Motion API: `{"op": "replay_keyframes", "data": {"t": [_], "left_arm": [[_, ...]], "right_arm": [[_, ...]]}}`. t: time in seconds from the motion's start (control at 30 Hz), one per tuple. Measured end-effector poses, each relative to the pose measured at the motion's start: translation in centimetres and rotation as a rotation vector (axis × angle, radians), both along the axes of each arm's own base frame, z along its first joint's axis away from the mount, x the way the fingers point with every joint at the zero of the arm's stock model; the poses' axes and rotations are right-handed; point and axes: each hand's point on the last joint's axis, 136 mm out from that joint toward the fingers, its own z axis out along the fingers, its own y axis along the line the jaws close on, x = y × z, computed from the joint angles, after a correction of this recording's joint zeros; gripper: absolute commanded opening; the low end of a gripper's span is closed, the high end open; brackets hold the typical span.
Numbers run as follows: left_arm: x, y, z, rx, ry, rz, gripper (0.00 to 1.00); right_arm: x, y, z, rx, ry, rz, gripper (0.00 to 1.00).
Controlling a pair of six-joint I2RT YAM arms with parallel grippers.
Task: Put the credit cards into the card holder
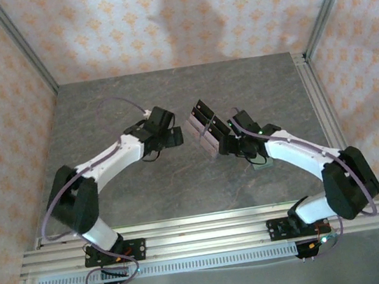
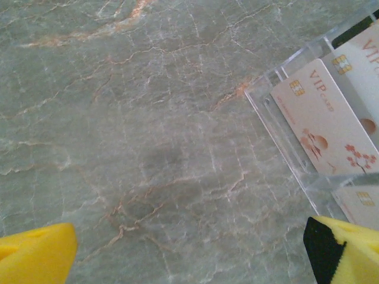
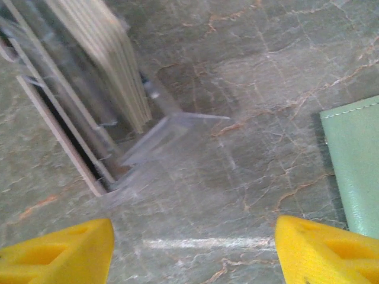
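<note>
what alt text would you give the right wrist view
A clear acrylic stand holding a row of pale credit cards on edge sits at upper left on a grey-green marbled table. The sage-green card holder lies flat at the right edge. The right gripper shows its yellow jaws wide apart at the bottom corners, nothing between them.

Clear rack (image 1: pixel 201 135) holding the credit cards (image 2: pixel 323 115) stands at the middle of the table (image 1: pixel 100 112), between the two arms, and blocks the straight line across; the far part and left side of the top are bare, bounded by patterned walls (image 1: pixel 1 105). Left gripper (image 2: pixel 189 263): open marble ahead, rack wall close beside one finger. Right gripper (image 3: pixel 195 254): a bare strip runs ahead, flanked by the rack on one side and the card holder (image 3: pixel 355 165) on the other
</note>
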Motion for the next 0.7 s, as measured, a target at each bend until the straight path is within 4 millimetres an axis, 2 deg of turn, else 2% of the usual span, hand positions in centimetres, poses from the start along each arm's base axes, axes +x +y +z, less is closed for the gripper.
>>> {"op": "replay_keyframes", "data": {"t": [0.2,0.4,0.6,0.7], "left_arm": [[2.3,-0.9,-2.7,0.091,0.066,0.013,1.0],[4.0,-1.8,-4.7,0.143,0.108,0.006,1.0],[4.9,-3.1,-5.6,0.164,0.127,-0.024,1.0],[5.4,-3.7,-5.6,0.165,0.121,-0.034,1.0]], "right_arm": [[0.5,-0.1,-1.9,-0.04,0.03,-0.01,0.64],[1.4,-0.1,-2.0,-0.057,0.014,-0.026,0.6],[2.8,-0.3,-1.9,-0.083,-0.014,-0.049,0.57],[3.4,-1.1,-1.9,-0.092,-0.024,-0.076,0.56]]}}
